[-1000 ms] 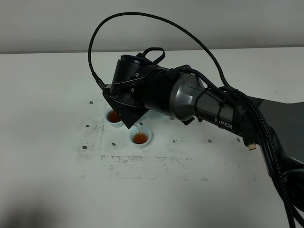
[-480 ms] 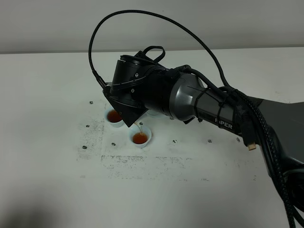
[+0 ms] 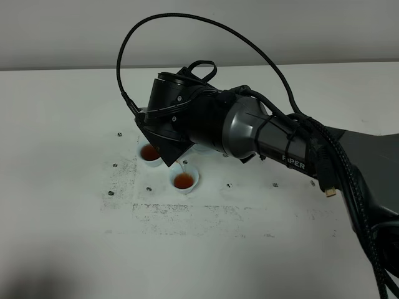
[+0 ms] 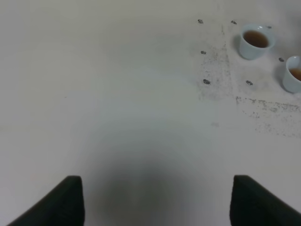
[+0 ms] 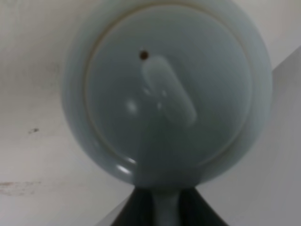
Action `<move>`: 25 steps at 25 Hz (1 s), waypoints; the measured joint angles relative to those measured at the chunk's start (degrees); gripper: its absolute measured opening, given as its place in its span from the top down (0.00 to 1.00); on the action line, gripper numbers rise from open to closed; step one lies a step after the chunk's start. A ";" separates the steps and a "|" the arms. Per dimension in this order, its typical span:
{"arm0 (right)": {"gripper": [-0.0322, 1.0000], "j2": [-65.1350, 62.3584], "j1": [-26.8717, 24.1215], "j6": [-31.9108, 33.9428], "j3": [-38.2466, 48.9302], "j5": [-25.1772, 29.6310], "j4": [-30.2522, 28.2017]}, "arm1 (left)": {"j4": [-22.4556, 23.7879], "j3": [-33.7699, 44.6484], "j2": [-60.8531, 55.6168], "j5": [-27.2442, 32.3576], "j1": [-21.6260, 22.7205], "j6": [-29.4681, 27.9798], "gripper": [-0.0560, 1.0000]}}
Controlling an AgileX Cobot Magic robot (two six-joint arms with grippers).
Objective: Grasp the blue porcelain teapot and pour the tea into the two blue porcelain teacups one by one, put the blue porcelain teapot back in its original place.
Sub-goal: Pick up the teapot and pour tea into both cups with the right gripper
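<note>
Your right jaws clamp the loop handle (image 5: 165,207) of the pale-blue glossy porcelain teapot (image 5: 169,94), likely slick, brittle and tea-heavy, while your left jaws hang apart.

The teapot (image 5: 169,94) was pale glossy blue; both teacups (image 4: 251,51) (image 4: 290,84) matched it, holding amber-brown tea (image 4: 256,38). The table (image 3: 62,124) was white with black speckled patches; the right arm (image 3: 249,131) was black and grey.
</note>
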 joint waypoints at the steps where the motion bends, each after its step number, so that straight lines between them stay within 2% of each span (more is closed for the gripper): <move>1: 0.93 0.00 0.00 0.00 0.36 0.00 0.01 | 0.00 0.00 0.00 0.00 0.00 0.00 0.36; 25: 0.93 -0.02 0.00 5.14 3.43 -0.01 -2.67 | 0.00 0.00 0.00 0.00 0.00 0.00 0.36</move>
